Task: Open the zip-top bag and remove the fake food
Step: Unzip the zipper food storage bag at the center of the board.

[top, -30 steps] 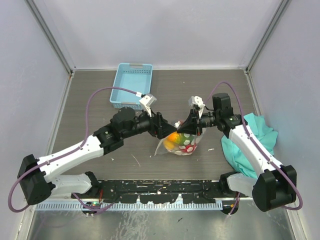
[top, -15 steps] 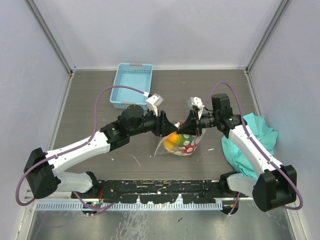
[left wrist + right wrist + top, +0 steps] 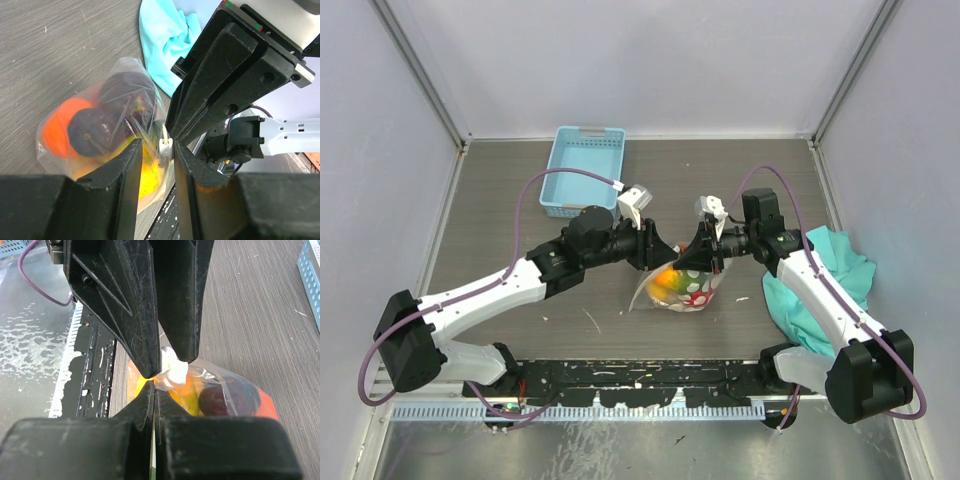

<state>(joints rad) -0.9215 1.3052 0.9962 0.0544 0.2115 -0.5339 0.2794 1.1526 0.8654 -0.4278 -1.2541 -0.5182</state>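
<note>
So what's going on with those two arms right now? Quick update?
Right gripper shut on the zip-top bag, jaws pinching its top edge. Left gripper at the white slider, jaws slightly apart. Fake food inside the bag. Nothing in the way.

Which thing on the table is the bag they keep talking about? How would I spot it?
Look at the middle of the grey table, where the left gripper and right gripper meet. Held up between them is the zip-top bag: clear plastic, bulging with orange, yellow and dark purple fake food, unlike the teal cloth or blue basket.
</note>
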